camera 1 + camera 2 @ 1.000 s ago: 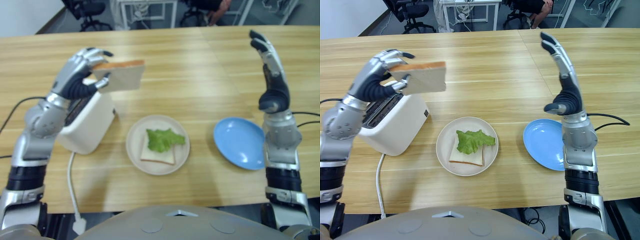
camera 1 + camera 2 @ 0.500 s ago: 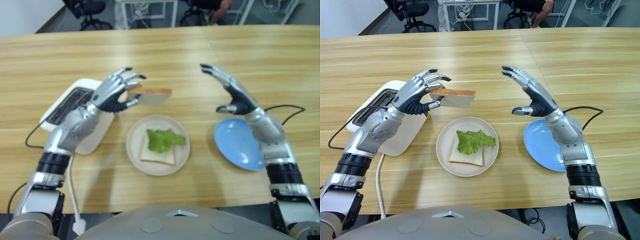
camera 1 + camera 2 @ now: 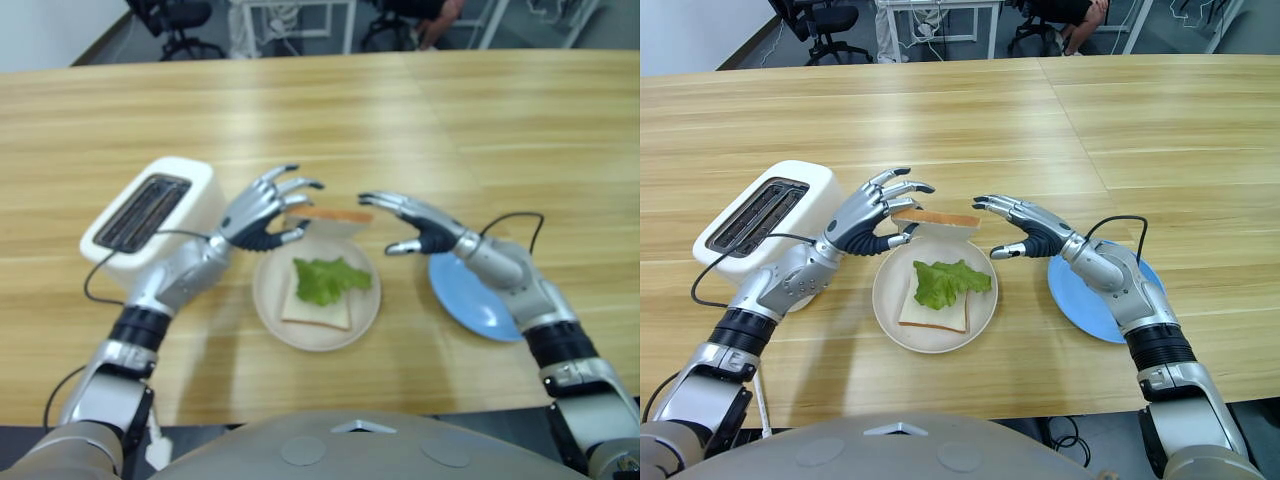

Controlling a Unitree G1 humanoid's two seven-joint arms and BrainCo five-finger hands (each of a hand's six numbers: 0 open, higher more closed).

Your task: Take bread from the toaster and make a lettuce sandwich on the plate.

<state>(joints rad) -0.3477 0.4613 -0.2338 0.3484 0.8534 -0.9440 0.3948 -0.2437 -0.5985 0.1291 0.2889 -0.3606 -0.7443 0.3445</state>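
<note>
Above plate (image 3: pixel 887 305): left hand (image 3: pixel 872 217) pinching bread slice (image 3: pixel 937 219); right hand (image 3: pixel 1028 228) spread, just beside slice, holding nothing.

On the worktop (image 3: pixel 970 120) the toaster (image 3: pixel 765 215) stands left, the plate (image 3: pixel 888 305) in the middle, and a second plate (image 3: pixel 1085 305) to its right. A bread slice (image 3: pixel 930 315) lies on the middle plate, with lettuce (image 3: pixel 948 281) on top. Over its far rim the left robot hand (image 3: pixel 868 215) holds a second slice (image 3: pixel 936 219), and the right robot hand (image 3: pixel 1025 225) is just beside it.
</note>
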